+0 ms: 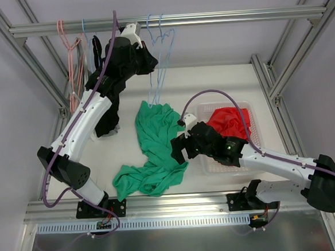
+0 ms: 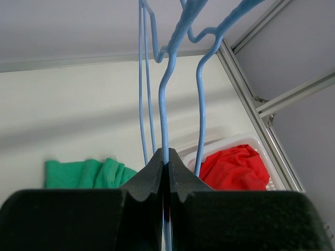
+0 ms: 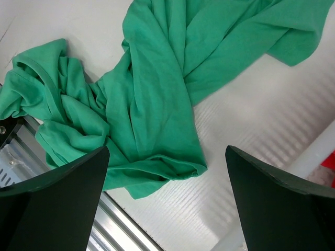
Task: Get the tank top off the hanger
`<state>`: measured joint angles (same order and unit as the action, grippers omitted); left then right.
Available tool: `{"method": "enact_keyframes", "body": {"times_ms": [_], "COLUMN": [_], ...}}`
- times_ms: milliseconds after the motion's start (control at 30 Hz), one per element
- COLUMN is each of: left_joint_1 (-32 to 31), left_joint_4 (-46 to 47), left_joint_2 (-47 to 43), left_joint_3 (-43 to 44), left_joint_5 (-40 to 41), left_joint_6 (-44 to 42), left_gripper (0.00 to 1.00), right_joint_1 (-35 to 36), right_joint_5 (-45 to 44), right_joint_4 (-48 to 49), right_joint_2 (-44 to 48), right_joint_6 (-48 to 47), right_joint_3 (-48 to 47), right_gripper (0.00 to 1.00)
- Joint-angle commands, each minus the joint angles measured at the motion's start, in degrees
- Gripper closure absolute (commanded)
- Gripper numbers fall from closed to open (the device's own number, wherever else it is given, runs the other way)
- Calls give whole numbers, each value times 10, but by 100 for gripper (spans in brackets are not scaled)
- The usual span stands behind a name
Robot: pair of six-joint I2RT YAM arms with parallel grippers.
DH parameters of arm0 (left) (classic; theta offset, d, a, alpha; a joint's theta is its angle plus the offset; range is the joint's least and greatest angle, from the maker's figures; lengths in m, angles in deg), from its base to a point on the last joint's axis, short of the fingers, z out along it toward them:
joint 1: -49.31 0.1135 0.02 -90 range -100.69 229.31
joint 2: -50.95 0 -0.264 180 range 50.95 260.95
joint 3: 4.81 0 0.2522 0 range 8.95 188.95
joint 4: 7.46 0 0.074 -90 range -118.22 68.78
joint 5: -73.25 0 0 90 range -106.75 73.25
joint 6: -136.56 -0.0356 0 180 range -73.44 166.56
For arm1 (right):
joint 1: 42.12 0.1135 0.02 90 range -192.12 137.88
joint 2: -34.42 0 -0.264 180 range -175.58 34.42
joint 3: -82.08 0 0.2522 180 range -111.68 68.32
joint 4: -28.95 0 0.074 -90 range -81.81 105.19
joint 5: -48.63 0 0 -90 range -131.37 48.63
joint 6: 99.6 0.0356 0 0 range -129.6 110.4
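Observation:
The green tank top point(image 1: 157, 152) lies crumpled on the white table, also in the right wrist view point(image 3: 157, 99) and the left wrist view point(image 2: 89, 174). Its far end lies just below the lower end of a blue wire hanger point(image 1: 161, 52) that hangs from the top rail. My left gripper point(image 1: 153, 63) is raised to the rail and shut on one blue hanger wire point(image 2: 165, 104); the black fingers point(image 2: 144, 180) pinch it. My right gripper point(image 1: 179, 151) hovers open and empty over the top's right edge, with its fingers point(image 3: 57, 201) wide apart.
A white basket point(image 1: 254, 132) holding a red garment point(image 1: 228, 123) stands at the right, beside the right arm. A black garment point(image 1: 108, 109) hangs at the left behind the left arm. Pink hangers point(image 1: 69, 49) hang on the rail point(image 1: 234, 15).

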<state>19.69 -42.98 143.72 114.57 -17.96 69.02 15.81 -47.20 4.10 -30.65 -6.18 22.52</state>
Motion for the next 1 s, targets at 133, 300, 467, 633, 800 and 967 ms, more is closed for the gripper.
{"method": "enact_keyframes", "body": {"times_ms": [133,300,467,633,800,967], "left_joint_1": [-7,-7,-6,-6,-5,-5], "left_joint_4": [-8,-9,-7,-8,-7,-10], "left_joint_2": [-21,-72,-105,-160,-268,-384], "left_joint_3": [-7,-42,-58,-92,-158,-256], "left_joint_5": [38,111,117,131,171,177], "left_joint_6": [-26,-43,-56,-60,-57,-63], "left_gripper": [80,46,24,1,1,1], "right_joint_1": [-11,-13,-25,-26,-26,-26], "right_joint_5": [34,51,120,150,185,279], "right_joint_4": [75,83,107,131,137,142], "right_joint_2": [-46,-81,-119,-182,-244,-310], "right_joint_6": [-13,-30,-47,-87,-133,-184], "right_joint_3": [-11,-29,-39,-66,-89,-107], "right_gripper": [1,1,0,0,0,1]}}
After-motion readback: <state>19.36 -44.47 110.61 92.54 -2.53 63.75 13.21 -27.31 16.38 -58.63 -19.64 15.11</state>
